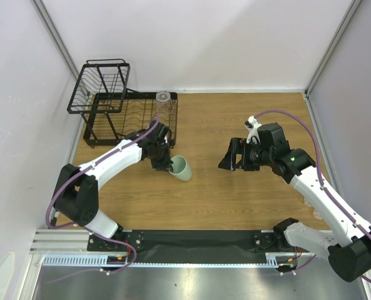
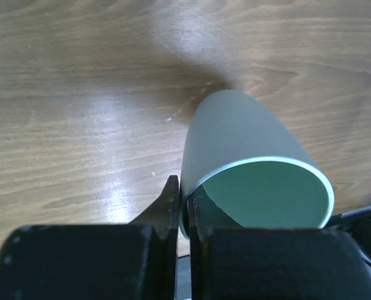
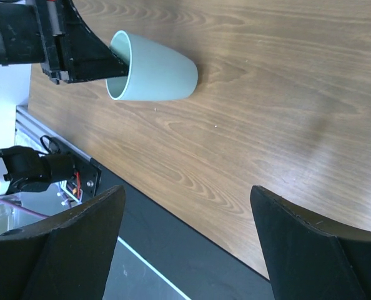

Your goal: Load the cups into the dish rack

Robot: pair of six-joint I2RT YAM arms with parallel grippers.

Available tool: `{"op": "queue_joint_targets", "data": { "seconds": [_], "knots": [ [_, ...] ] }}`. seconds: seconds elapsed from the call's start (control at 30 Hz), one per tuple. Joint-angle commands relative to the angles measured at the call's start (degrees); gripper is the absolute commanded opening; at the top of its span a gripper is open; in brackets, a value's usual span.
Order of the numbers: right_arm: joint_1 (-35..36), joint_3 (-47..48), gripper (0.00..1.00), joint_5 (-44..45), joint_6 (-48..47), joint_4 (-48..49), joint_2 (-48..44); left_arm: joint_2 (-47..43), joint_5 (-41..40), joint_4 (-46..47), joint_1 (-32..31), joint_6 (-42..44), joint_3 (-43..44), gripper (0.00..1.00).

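Fingers (image 2: pixel 168 209) seemingly tight on tumbler (image 2: pixel 238 134) rim

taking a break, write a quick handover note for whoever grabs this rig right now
Left gripper: shut on the rim of the mint tumbler, one finger inside, one outside. The tumbler is roughly upright just in front of the dish rack; I cannot tell if it is lifted off the table.
Right gripper: open, empty, over bare wood mid-table.
Done: one clear glass cup stands at the far right corner of the rack's plate tray.
Left: carry the tumbler into the rack and release it. Any further clear cups are hard to make out in these views.
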Motion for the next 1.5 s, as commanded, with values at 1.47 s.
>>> {"op": "queue_joint_targets", "data": {
  "seconds": [1.47],
  "knots": [
    [14.34, 26.95, 1.0, -10.73, 42.86, 59.41, 21.41, -60.03, -7.86, 70.95, -0.11, -36.14, -32.06, 0.0]
  ]
}}
